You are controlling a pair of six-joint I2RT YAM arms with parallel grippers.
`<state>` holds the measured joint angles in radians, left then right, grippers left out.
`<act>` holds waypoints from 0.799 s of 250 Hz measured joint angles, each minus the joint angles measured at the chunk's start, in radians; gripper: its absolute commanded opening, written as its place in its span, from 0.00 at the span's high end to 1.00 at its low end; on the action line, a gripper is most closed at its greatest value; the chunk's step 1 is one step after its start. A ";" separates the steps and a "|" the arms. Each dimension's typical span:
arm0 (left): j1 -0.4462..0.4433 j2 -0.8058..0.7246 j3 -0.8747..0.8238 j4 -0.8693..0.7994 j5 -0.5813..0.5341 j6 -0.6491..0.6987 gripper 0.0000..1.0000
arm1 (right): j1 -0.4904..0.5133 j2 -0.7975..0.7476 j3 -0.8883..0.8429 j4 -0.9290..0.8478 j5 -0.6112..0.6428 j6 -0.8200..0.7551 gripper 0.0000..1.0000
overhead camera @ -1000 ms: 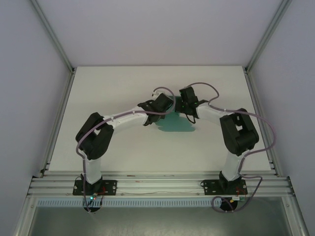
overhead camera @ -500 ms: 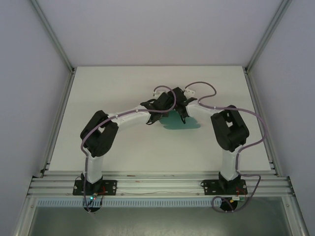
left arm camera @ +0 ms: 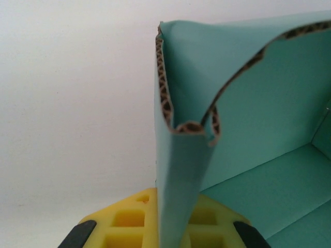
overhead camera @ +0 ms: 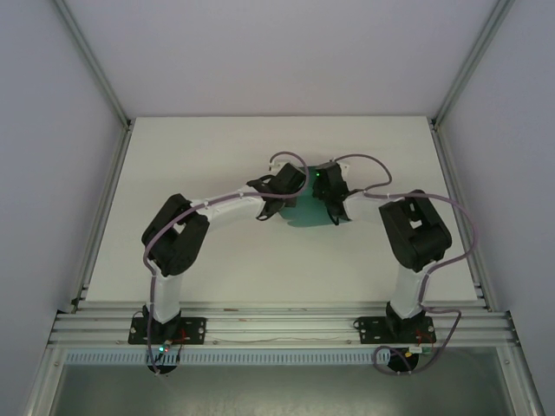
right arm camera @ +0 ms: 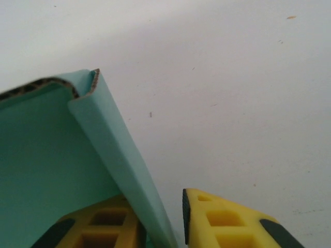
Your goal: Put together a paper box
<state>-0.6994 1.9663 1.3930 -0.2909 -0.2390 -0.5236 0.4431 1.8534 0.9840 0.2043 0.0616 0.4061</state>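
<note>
The left claw [left arm camera: 176,230] is clenching a folded wall of the paper box [left arm camera: 269,129], probably so that it stands upright. The right claw [right arm camera: 165,222] is straddling another wall, jaws released.

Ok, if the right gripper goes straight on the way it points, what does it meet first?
The paper box: its folded wall stands between the right gripper's jaws, so it would slide along that. Past its end looks like bare table, though depth is unclear.
</note>
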 measured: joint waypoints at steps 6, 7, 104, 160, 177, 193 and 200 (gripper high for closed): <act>0.000 0.000 -0.002 0.003 0.000 0.001 1.00 | -0.003 -0.004 -0.003 0.002 -0.016 -0.010 0.90; 0.000 0.000 -0.003 0.004 0.000 0.001 1.00 | -0.004 -0.005 -0.004 0.003 -0.018 -0.009 0.90; -0.001 -0.002 -0.016 0.034 0.002 0.019 1.00 | 0.002 0.006 0.072 -0.146 0.029 -0.049 1.00; -0.001 -0.002 -0.014 0.036 0.023 0.016 1.00 | 0.074 0.084 0.230 -0.393 0.266 0.067 1.00; -0.002 -0.002 -0.014 0.041 0.033 0.016 1.00 | 0.084 0.091 0.241 -0.427 0.309 0.098 1.00; -0.006 -0.002 -0.014 0.047 0.045 0.016 1.00 | 0.089 0.102 0.256 -0.457 0.345 0.118 1.00; -0.008 -0.002 -0.013 0.048 0.047 0.016 1.00 | 0.090 0.110 0.269 -0.474 0.356 0.123 1.00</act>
<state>-0.7071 1.9644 1.3796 -0.2428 -0.1925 -0.5076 0.5327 1.9636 1.2526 -0.2695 0.4171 0.5293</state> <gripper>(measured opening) 0.094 0.083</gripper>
